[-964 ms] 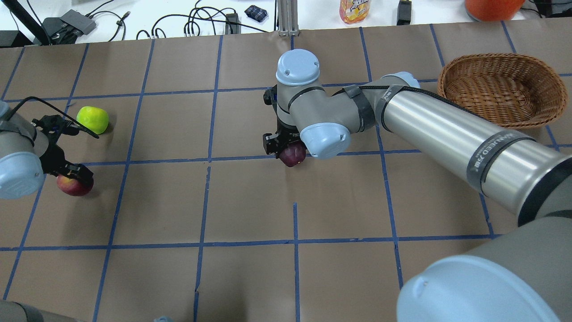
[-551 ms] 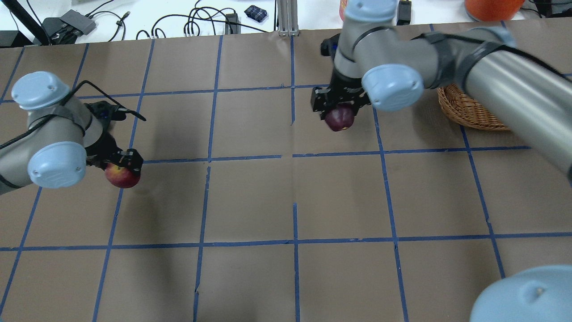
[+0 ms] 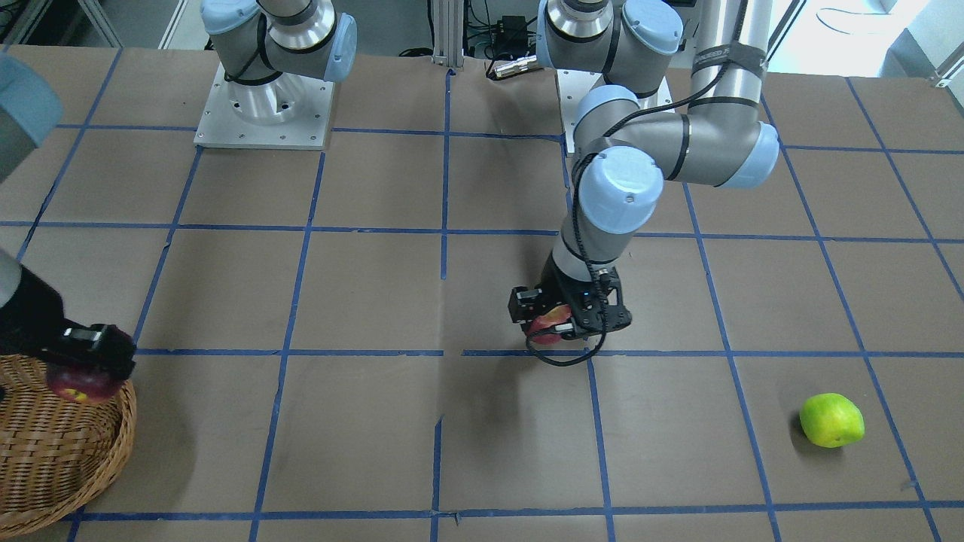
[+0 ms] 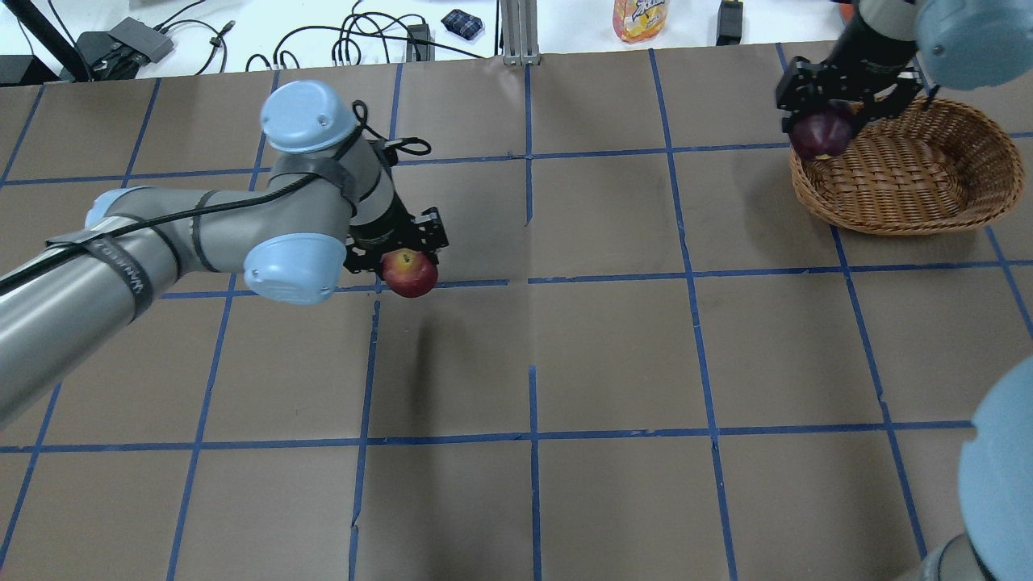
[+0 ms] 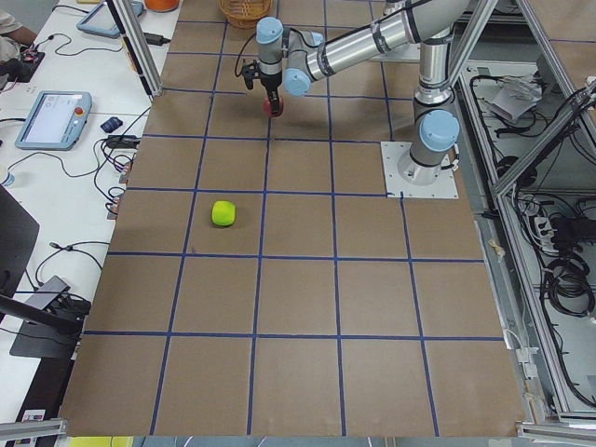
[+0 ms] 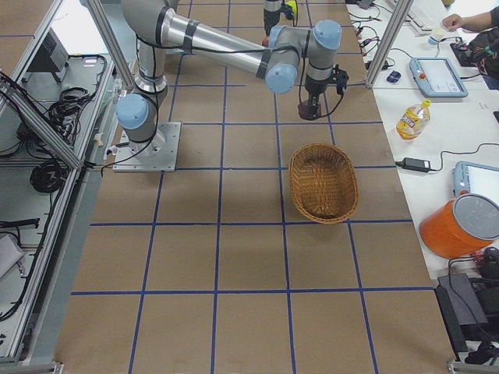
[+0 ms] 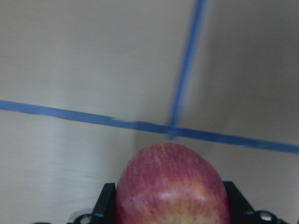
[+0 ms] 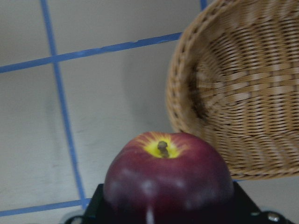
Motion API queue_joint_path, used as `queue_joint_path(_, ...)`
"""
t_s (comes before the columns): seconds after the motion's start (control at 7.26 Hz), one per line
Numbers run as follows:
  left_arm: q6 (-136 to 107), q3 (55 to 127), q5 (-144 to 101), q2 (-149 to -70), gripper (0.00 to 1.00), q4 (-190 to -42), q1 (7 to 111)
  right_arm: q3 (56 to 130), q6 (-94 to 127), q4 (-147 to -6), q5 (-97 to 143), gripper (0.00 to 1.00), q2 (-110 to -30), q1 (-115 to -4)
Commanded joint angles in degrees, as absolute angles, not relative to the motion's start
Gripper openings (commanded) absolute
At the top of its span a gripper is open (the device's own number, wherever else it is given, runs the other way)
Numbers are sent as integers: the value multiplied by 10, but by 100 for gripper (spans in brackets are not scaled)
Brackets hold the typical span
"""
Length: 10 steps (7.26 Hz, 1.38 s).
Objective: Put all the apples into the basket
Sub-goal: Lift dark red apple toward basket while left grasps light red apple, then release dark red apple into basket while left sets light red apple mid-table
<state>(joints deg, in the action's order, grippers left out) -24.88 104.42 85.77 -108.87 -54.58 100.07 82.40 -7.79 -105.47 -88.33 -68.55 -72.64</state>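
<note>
My left gripper (image 4: 401, 260) is shut on the red apple with a yellowish patch (image 4: 410, 276) and holds it above the table left of centre; the left wrist view shows this apple (image 7: 172, 186) between the jaws. My right gripper (image 4: 825, 113) is shut on the dark purple-red apple (image 4: 819, 135) and holds it over the left rim of the wicker basket (image 4: 888, 219), whose rim also shows in the right wrist view (image 8: 243, 93). The yellow-green apple (image 3: 831, 420) lies alone on the table. My left arm hides it in the overhead view.
A drink bottle (image 4: 640, 18) and cables (image 4: 355, 40) lie beyond the table's far edge. An orange container (image 6: 460, 226) stands off the table near the basket. The arm bases (image 3: 263, 105) stand at my side of the table.
My right gripper has carried the dark apple right, from mid-table to the basket's rim. My left gripper has carried the red apple right, from the left edge towards the middle.
</note>
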Motion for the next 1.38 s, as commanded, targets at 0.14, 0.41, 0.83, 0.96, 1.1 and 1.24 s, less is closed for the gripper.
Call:
queue_joint_path(0.14,-328,1009,852,-1171,33,-483,1089,765,-149,-1115,-925,0,-599,-623)
queue_joint_path(0.41,-339,1003,853,-1182,44,-474,1092,762,-228,-1179,-970,0,-554,-605)
queue_joint_path(0.83,-356,955,836,-1188,100,-488,1086,762,-235,-1205,-971,0,-522,-600)
queue_joint_path(0.96,-351,954,836,-1181,100,-502,1075,762,-236,-1231,-983,0,-515,-599)
queue_joint_path(1.1,-333,952,836,-1168,100,-522,1055,761,-235,-1237,-990,0,-509,-592)
queue_joint_path(1.24,-245,948,840,-1141,100,-581,1021,760,-233,-1237,-989,0,-502,-585)
